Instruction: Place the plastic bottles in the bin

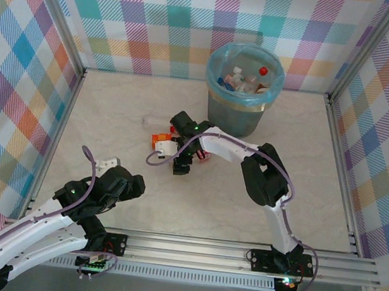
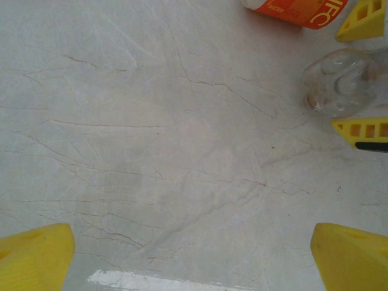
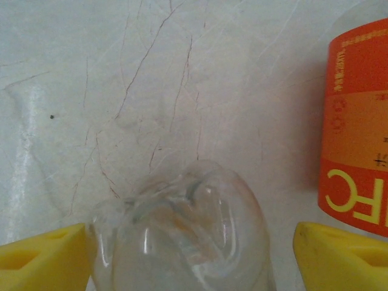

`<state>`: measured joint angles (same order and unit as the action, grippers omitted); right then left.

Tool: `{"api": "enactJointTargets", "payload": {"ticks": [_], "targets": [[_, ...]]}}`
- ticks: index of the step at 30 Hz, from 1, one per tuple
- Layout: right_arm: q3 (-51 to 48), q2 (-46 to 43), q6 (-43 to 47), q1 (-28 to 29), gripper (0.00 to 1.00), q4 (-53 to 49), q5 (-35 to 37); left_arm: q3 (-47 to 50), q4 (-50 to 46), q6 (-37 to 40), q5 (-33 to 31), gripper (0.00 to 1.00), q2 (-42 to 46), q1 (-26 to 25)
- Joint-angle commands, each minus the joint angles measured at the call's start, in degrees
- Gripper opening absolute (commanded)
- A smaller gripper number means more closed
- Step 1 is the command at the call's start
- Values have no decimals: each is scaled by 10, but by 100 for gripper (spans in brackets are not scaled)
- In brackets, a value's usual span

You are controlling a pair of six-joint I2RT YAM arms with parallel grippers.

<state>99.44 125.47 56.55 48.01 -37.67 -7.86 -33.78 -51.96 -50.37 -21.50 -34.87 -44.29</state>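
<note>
Several small plastic bottles with white, red and blue caps lie inside the round grey-blue waste bin, which is lined with a light blue plastic bag and stands at the far side of the pale marbled table, close to the checked back wall.

Three more bottles lie on the table in front of the bin, to its left. One is a crumpled clear plastic bottle on its side; another is a bottle with an orange and red label bearing yellow letters, just beside the clear one but not touching it; the third is a clear one with a red cap, behind the orange-labelled one.

The right gripper hangs low over the crumpled clear bottle with its yellow fingers spread on either side of it. The left-hand finger sits at the bottle's edge, while a strip of bare table shows between the bottle and the other finger. The jaws are released, not clamped on anything. The orange-labelled bottle lies outside the jaws.

The left gripper is near the front left of the table, well apart from all three bottles, its yellow fingers spread wide over bare tabletop and grasping nothing. Its wrist camera sees the clear bottle between the right gripper's fingertips, with the orange-labelled bottle beyond.
</note>
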Motion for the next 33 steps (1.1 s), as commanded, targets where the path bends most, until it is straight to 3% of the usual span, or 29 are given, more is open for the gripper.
{"api": "enactJointTargets", "payload": {"ticks": [1, 7, 21, 28, 33], "targets": [[12, 11, 16, 6, 84, -5, 0, 3, 6, -8, 1, 100, 0, 6], [11, 11, 13, 7, 79, -12, 0, 3, 1, -9, -2, 100, 4, 6], [26, -27, -15, 10, 58, -37, -14, -13, -10, -9, -14, 100, 9, 6], [42, -116, -82, 9, 54, -46, -50, -73, -10, 14, -40, 100, 10, 6], [79, -199, -149, 2, 52, -40, -97, -164, 19, 84, -63, 100, -13, 6]]}}
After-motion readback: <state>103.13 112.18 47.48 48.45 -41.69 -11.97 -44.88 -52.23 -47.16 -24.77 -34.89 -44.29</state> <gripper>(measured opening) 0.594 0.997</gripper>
